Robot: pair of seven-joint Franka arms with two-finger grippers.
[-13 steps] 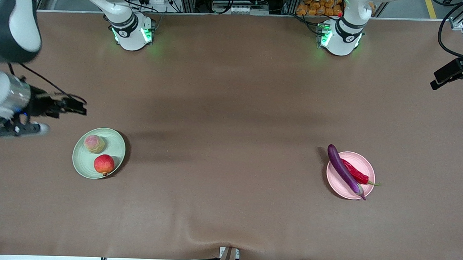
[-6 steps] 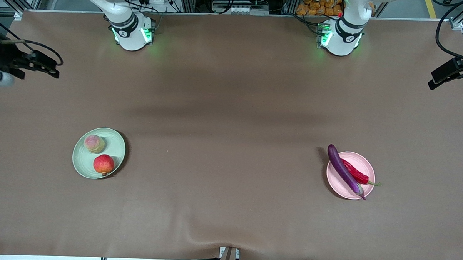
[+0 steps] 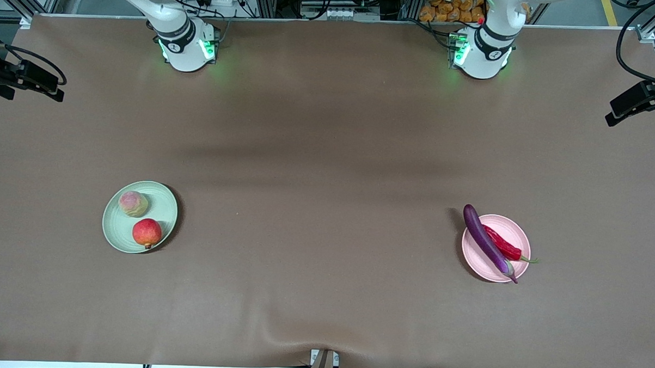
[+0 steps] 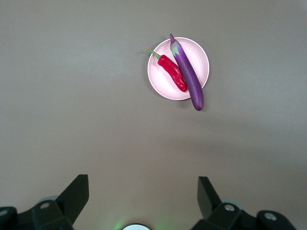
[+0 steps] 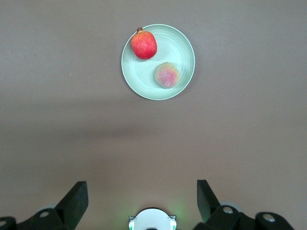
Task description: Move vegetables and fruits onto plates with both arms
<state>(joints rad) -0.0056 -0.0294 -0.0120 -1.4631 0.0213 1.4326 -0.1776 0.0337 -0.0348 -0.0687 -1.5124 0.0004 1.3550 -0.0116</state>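
The pale green plate holds the yellowish-pink peach and the red pomegranate. The pale pink plate holds the purple eggplant and the red chili; the eggplant's blunt end overhangs the rim. My right gripper hangs high at the right arm's end of the table, open and empty, with the green plate well below it. My left gripper hangs high at the left arm's end, open and empty, with the pink plate well below it.
The brown cloth covers the whole table and wrinkles near the front edge. The arm bases stand along the edge farthest from the front camera. A small mount sits at the front edge.
My right arm has lifted away from beside the green plate and drawn back toward its end of the table. The left gripper and all the food have stayed put.
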